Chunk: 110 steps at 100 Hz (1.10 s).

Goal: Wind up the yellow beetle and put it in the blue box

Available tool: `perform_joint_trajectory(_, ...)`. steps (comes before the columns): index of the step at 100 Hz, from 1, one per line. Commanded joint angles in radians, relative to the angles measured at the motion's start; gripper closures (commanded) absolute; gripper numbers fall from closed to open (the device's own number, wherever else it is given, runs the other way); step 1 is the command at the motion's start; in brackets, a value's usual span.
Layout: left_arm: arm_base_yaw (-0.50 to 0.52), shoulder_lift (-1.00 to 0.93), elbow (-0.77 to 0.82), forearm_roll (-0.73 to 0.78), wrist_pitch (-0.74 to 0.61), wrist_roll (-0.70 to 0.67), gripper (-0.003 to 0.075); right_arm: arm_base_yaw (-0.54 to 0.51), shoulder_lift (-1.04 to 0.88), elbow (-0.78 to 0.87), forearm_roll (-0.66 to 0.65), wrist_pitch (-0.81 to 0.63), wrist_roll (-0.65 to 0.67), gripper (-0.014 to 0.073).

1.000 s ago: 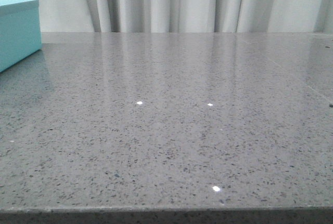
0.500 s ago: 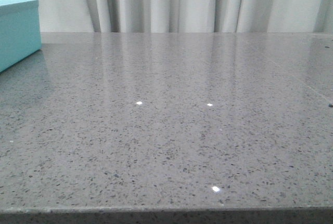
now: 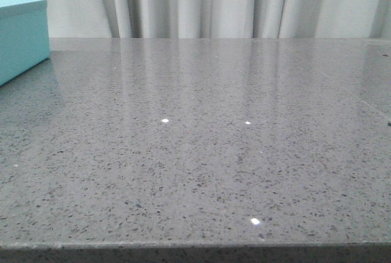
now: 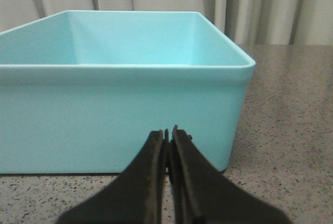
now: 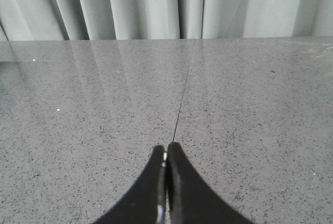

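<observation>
The yellow beetle shows in none of my views, so how it will handle I cannot judge; my left gripper [image 4: 169, 133] and right gripper [image 5: 165, 151] are pressed together, empty, the blue box [image 4: 125, 115] just beyond at twelve o'clock, at ten o'clock on the grey table [image 3: 201, 153].

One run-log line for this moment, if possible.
left hand: shut, facing blue box | right hand: shut, above table | yellow beetle: not visible
</observation>
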Motion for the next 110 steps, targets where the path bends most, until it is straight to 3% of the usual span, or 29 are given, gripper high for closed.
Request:
perform_joint_trajectory(1, -0.009, -0.033, 0.020, -0.010, -0.074, -0.008, 0.0738, -0.002, 0.013, -0.027, -0.011, -0.080, -0.012, 0.0661)
perform_joint_trajectory(54, -0.009, -0.033, 0.020, -0.010, -0.074, -0.008, 0.0738, -0.006, 0.011, -0.011, -0.013, -0.098, -0.012, 0.0661)
perform_joint_trajectory(85, -0.009, -0.033, 0.020, -0.010, -0.074, -0.008, 0.0738, -0.104, -0.018, 0.221, -0.044, -0.575, -0.012, 0.0661)
perform_joint_trajectory(110, -0.009, -0.033, 0.020, -0.010, -0.074, -0.008, 0.0738, -0.170, -0.126, 0.399, -0.066, -0.624, -0.012, 0.0661)
